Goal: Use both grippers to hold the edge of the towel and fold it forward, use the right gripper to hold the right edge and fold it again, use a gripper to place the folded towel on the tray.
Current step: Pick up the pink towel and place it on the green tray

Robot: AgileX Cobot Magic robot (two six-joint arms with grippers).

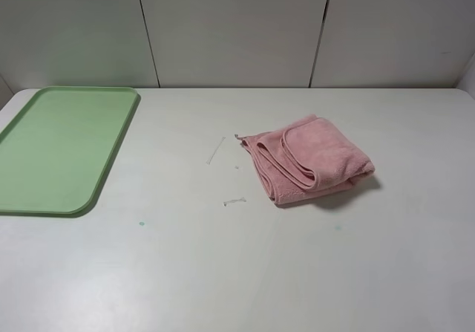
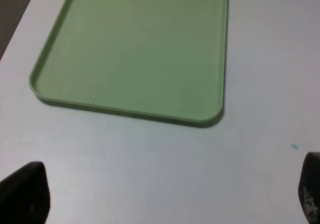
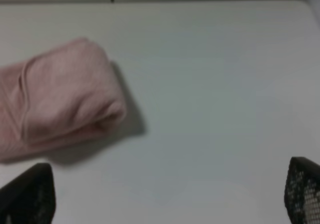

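Towel (image 1: pixel 312 160) lies loosely folded on the table (image 1: pixel 223 272), well apart from the tray (image 1: pixel 59 146). Soft, limp; pinch all layers at the hem (image 1: pixel 297 165), I think. Left end effector (image 2: pixel 167 194) and right end effector (image 3: pixel 165 194) are released.

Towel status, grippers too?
Left gripper open by the tray, right gripper open near the towel, both empty. Towel loosely folded on the table, apart from the tray. Only two thin pale marks between them.

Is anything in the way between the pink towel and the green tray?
Nothing that would block it. Between the towel and the tray there is only bare table, apart from two thin whitish bits lying flat on the tray's side of the towel.
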